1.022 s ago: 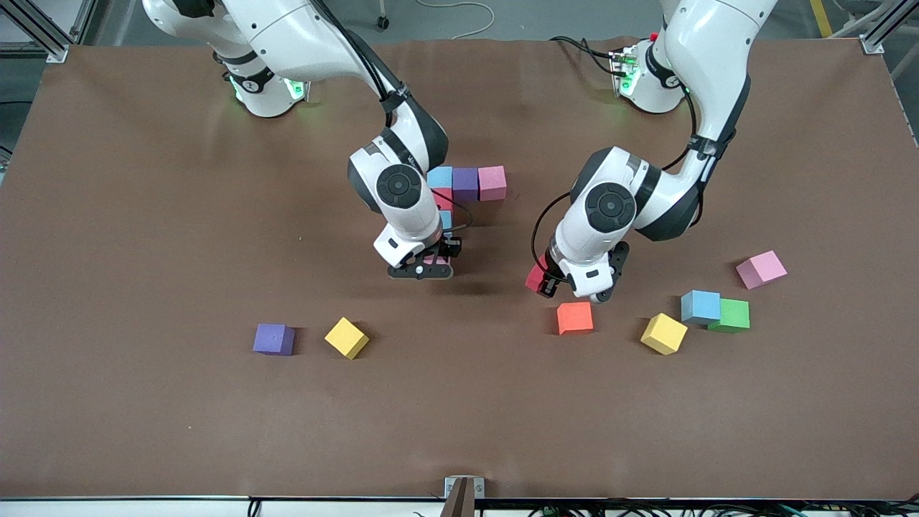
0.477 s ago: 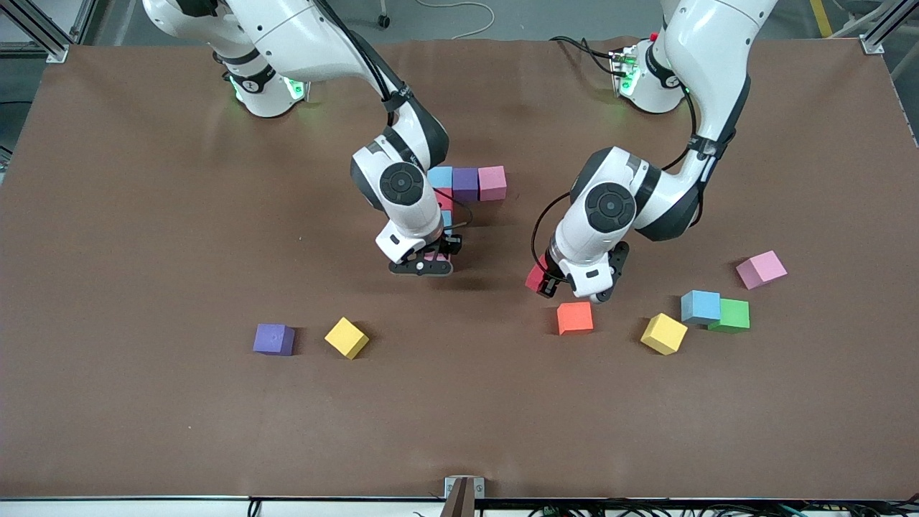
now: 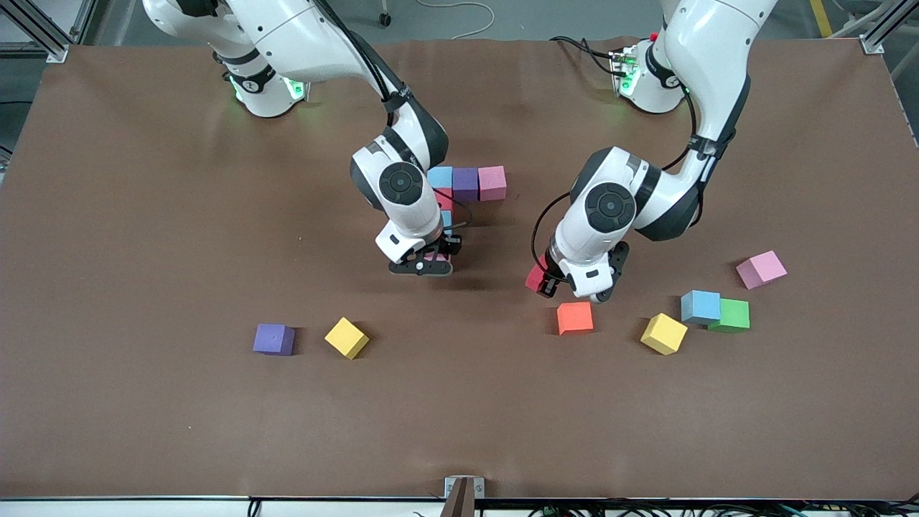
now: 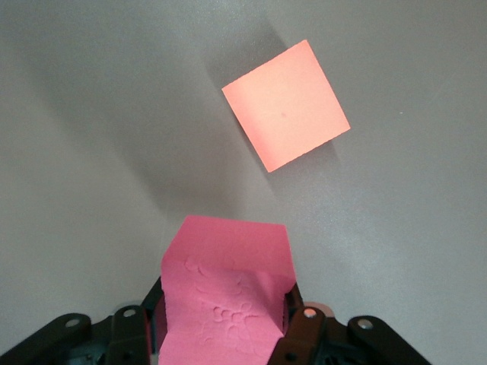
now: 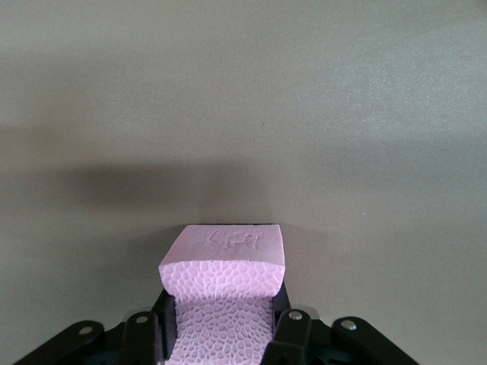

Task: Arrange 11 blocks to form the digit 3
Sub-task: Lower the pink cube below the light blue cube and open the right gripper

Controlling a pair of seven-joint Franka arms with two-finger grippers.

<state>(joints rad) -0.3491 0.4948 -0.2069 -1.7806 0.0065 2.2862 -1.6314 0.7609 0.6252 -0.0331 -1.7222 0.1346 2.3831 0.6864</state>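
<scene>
A brown mat (image 3: 179,416) covered the table, with grey floor and aluminium frame posts showing past its edges. The right gripper (image 3: 422,267) was clamped on a pink cube (image 5: 222,293), low over bare mat just nearer the front camera than the started figure (image 3: 465,184), a row of blue, purple and pink cubes with red and blue ones beneath (the arm hid part of it, so the count seemed uncertain). The left gripper (image 3: 567,281) was closed on a red cube (image 4: 227,300), held over the mat beside the orange cube (image 3: 575,317), which lay nearer the camera. Toward the left arm's end lay a yellow cube (image 3: 664,333), a blue cube (image 3: 701,306) touching the green cube (image 3: 733,315), and a pink one (image 3: 761,269) farther off. Toward the right arm's end sat a purple cube (image 3: 273,339) beside another yellow cube (image 3: 347,337).
</scene>
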